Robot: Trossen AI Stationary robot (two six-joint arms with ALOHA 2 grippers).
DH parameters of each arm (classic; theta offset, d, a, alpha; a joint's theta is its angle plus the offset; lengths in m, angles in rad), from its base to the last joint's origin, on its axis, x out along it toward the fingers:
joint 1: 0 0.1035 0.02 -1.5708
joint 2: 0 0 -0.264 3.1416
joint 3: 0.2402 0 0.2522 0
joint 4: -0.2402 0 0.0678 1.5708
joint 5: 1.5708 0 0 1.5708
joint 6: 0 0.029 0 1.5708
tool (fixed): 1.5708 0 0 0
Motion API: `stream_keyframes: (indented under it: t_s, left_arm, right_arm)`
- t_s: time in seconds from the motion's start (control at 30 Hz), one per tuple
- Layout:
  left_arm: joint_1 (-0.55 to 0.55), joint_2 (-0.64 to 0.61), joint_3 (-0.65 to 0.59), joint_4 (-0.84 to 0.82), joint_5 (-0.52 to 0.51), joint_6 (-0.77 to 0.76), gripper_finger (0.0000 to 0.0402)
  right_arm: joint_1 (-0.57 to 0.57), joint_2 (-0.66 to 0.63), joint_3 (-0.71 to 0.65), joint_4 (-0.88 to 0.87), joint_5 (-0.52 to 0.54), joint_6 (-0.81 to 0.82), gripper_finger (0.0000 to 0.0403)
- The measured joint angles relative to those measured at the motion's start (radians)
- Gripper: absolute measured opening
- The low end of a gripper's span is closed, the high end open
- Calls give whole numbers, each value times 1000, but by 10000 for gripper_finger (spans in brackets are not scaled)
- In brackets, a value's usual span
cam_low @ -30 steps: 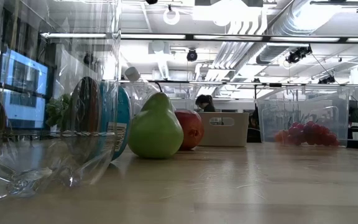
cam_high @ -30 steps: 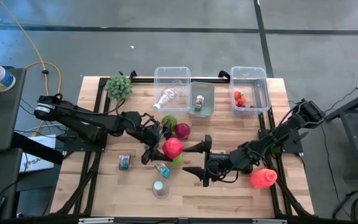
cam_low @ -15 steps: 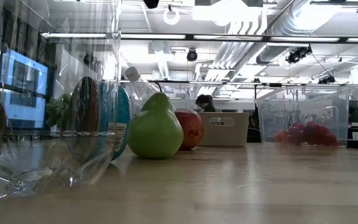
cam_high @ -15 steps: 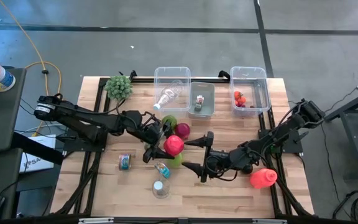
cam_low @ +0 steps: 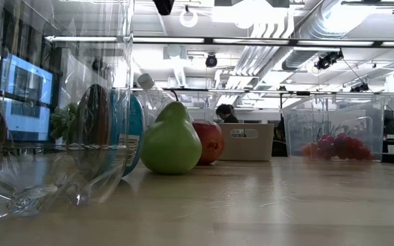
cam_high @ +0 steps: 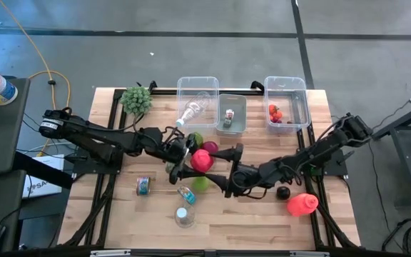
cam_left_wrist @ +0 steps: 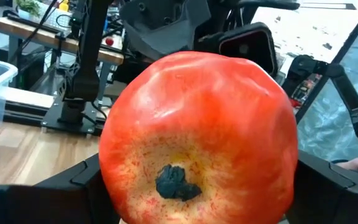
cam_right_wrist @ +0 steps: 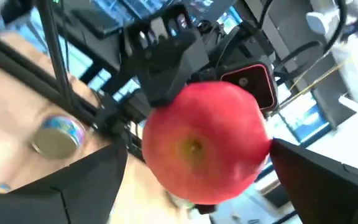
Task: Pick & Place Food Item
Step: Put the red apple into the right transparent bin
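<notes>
I counted one red apple [cam_high: 203, 160] at the centre of the frame, clamped in my left claw [cam_high: 189, 158], lifted above the desk [cam_high: 262, 221]. My right claw [cam_high: 229, 170] stood apart just right of it. Around lay one green pear [cam_low: 171, 139], three clear bins [cam_high: 286, 100], two cans [cam_high: 143, 185].

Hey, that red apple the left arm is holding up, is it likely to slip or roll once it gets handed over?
The red apple looks round and smooth, so it would probably roll if set down loose. Its glossy skin may slip between the right gripper fingers, which stand open around it. It seems rigid, not squashy.
</notes>
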Motion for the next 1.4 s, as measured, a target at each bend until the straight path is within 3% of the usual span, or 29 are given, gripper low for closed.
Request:
stream_keyframes:
  t_s: [0.33, 0.97, 1.23, 1.4]
  left_arm:
    - [-1, 0, -1, 12, -6, 5, 317]
    - [0, -2, 1, 15, -66, 5, 317]
    - [0, 0, 3, 10, -78, 6, 317]
    - [3, 0, -1, -4, -90, 3, 317]
  right_arm:
    - [-5, 3, 0, 40, -29, -123, 373]
    - [-95, 5, -2, 94, -245, -185, 374]
    - [-104, 11, -2, 105, -293, -296, 372]
    - [-115, 44, 1, 112, -252, -253, 344]
